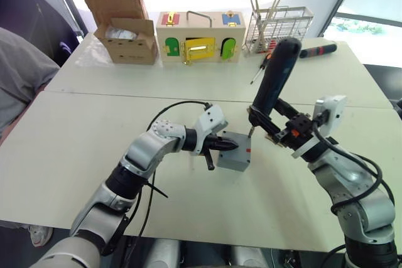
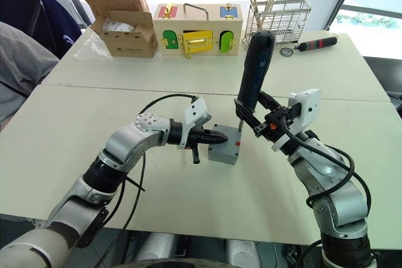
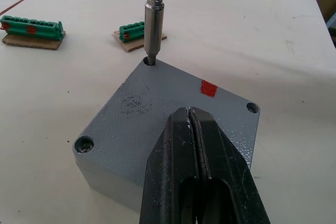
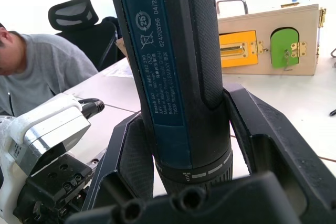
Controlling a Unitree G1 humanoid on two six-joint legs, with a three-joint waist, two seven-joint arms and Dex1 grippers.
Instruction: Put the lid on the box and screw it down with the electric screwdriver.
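Lid (image 3: pixel 157 108): already seated on the box (image 1: pixel 237 160).
Left pincer (image 3: pixel 193 124): fingers together, pressing the lid down.
Right pincer (image 4: pixel 184 156): clamped on the screwdriver (image 1: pixel 274 76), bit in one corner hole.
Left: the other corner screws, I judge.

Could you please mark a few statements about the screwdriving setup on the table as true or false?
1. The electric screwdriver is held in the right gripper. True.
2. The screwdriver's bit sits in a corner hole of the lid. True.
3. The left gripper has its jaws wide open. False: they are shut, pressing on the lid.
4. The lid lies on the table beside the grey box. False: it is on the box.
5. The orange-handled screwdriver is in the cardboard box. False: it lies on the table by the wire rack.
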